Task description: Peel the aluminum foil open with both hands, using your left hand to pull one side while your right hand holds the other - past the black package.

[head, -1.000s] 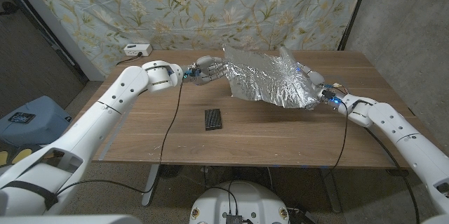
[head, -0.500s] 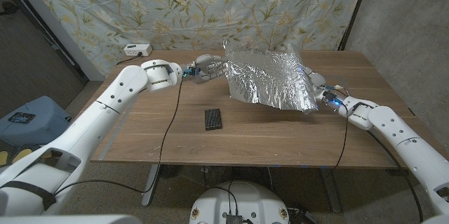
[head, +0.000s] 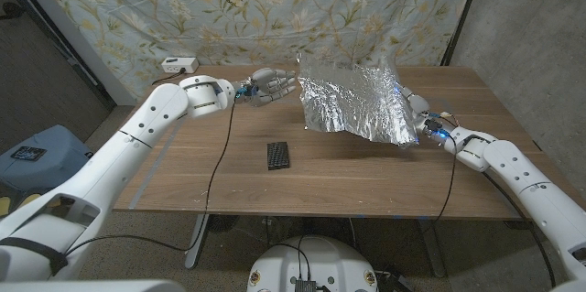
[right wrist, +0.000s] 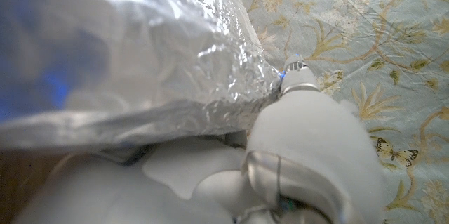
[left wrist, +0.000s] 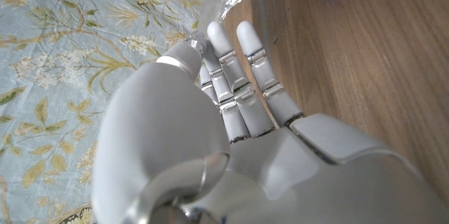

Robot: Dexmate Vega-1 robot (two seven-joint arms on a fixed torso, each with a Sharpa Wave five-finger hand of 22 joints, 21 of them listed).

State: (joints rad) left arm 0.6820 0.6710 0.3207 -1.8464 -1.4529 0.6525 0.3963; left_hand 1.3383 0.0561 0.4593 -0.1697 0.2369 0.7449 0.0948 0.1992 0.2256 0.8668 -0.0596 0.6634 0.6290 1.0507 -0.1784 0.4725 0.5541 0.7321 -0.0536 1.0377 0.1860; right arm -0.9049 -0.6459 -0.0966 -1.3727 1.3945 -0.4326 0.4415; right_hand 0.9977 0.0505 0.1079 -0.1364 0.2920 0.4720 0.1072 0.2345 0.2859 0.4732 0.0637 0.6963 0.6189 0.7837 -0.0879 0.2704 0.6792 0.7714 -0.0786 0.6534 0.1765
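Spreading foil (head: 355, 102): sheet hangs raised over far tabletop (head: 366, 168), crinkled, beyond black package (head: 278, 155). Right robot hand (head: 417, 113) grips sheet's right edge; wrist view shows foil draped over its fingers. Left robot hand (head: 270, 85) sits at sheet's left edge, fingers extended toward it; it is not gripping the foil. Step in hand: pulling sheet open, likely near full spread. Next move calls for left opening and drawing away, right anchoring firm.

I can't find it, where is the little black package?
In the head view, the black package lies on the wooden table, nearer the robot than the foil sheet and to its left.
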